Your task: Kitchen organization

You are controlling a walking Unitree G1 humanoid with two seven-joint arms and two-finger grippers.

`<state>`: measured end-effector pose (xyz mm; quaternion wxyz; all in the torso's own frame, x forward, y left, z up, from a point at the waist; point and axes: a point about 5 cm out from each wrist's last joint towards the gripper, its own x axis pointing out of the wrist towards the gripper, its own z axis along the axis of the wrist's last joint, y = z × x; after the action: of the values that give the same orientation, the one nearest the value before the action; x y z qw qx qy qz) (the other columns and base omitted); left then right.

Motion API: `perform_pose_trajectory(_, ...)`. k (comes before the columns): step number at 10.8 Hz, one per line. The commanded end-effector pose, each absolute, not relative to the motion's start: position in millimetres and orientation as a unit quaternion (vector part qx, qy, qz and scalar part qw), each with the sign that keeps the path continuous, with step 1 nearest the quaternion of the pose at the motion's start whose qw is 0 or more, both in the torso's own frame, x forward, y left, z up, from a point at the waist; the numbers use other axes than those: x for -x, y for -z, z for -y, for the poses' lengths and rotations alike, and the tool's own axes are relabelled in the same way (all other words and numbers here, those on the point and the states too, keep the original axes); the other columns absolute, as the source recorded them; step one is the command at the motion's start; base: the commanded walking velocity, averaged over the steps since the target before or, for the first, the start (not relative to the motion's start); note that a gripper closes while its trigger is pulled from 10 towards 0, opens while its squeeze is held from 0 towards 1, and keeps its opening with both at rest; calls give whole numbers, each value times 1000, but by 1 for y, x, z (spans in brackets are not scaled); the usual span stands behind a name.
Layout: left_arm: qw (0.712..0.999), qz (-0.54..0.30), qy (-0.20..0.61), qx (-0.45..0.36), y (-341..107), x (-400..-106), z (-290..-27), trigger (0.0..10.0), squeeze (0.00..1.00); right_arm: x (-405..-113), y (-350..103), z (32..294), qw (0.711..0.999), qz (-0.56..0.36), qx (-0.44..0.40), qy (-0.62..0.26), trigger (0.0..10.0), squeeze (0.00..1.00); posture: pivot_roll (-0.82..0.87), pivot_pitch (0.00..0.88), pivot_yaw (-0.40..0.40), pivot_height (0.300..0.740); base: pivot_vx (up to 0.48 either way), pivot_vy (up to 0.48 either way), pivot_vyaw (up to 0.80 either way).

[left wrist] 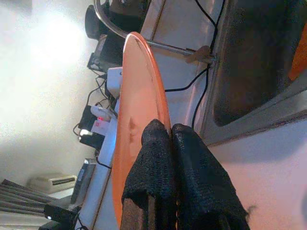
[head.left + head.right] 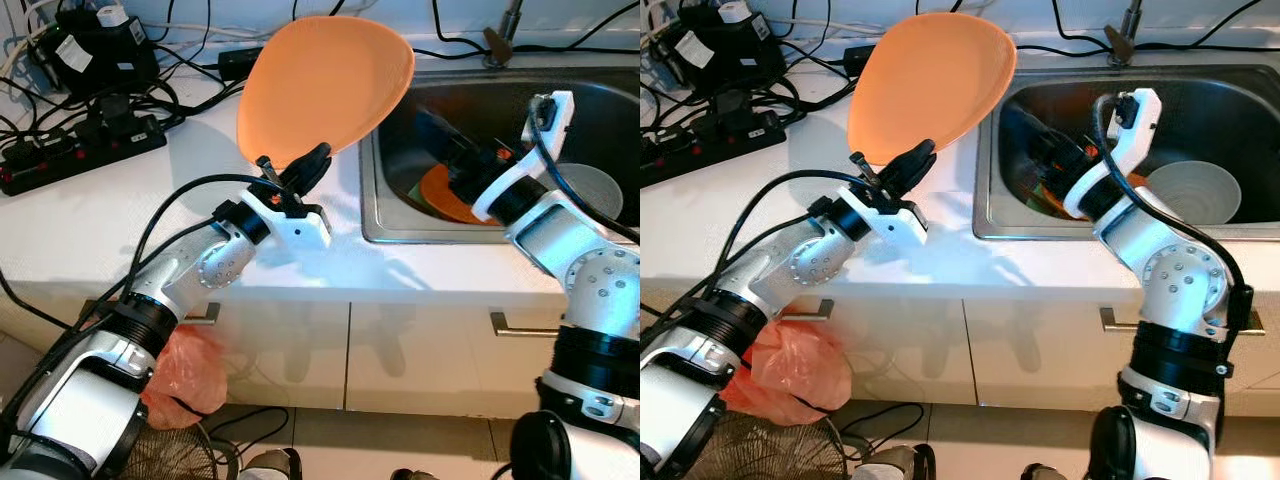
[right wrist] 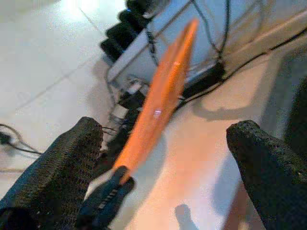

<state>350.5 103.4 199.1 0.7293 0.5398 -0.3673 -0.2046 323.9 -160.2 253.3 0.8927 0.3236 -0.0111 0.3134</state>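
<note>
I am holding the plate (image 2: 325,85) up over the counter (image 2: 90,230), just left of the sink (image 2: 400,225). It is standing tilted on edge, rising toward 1 o'clock from the left gripper (image 2: 308,165). The left fingers (image 1: 158,163) are pinching its lower rim, pressed nearly together with the rim between them.

The right gripper (image 3: 168,158) is held out above the sink, at 3 o'clock from the plate and well apart from it. Its fingers (image 3: 62,163) are standing wide, with nothing between them. A second orange plate (image 2: 440,195) is lying in the basin below that gripper, and a white bowl (image 2: 1195,190) is sitting at 3 o'clock of it. A power strip (image 2: 80,150) is lying on the counter at 9 o'clock of the held plate.
</note>
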Motion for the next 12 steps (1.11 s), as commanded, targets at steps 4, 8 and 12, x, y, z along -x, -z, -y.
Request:
perform_pose_trajectory(4,727,407,197,-517,-211,-344,-92,0,0,-324,-262,147,868,37,-339,-362,10000,0,75,109,61,740,0,0,0)
perform_pose_trajectory(8,726,418,196,-510,-213,-342,-88,0,0,-332,-261,141,859,45,-351,-369,10000,0,73,103,56,740,0,0,0)
perform_pose_trajectory(12,721,453,198,-485,-222,-329,-77,0,0,-348,-258,146,869,38,-360,-337,10000,0,77,103,52,740,0,0,0)
